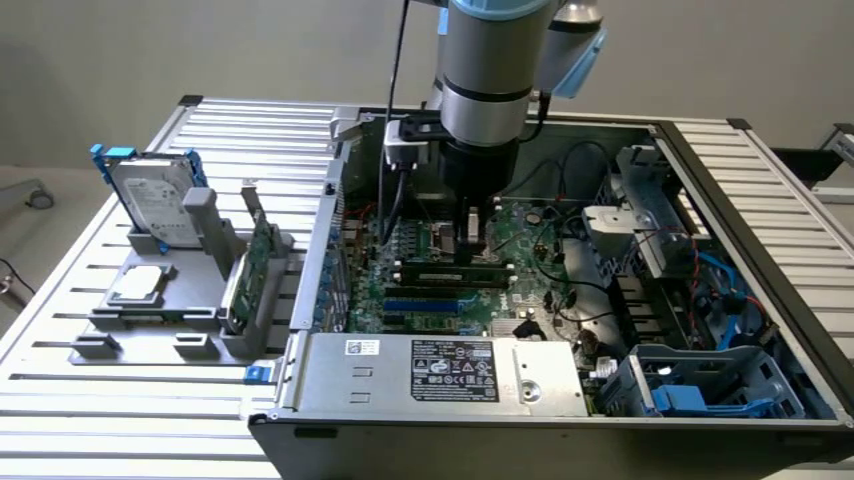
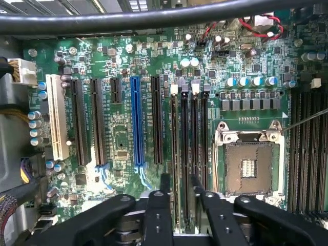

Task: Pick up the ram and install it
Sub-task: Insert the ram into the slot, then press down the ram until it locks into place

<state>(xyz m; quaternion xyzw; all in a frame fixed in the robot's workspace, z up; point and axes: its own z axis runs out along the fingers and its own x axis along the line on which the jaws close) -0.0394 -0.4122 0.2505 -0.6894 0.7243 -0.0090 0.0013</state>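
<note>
The hand (image 2: 178,197) is seen low in the wrist frame, its fingers (image 2: 158,205) parted and astride the ram (image 2: 184,154), not clearly gripping it. The ram is seated edge-on in a slot, its long axis running up the frame beside the socket (image 2: 249,164).

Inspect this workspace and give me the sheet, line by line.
Surface: slatted metal table carrying an open computer case.
Job's things: ram lies along the memory slots under the hand; whether it is seated cannot be told.
Clutter: hard drive and expansion card stand upright in a grey fixture.
Grippers: hand low over the memory slots, beside the CPU socket.
Cables: black cable across the board; blue cables inside the case.
Surroundings: plain wall.
</note>
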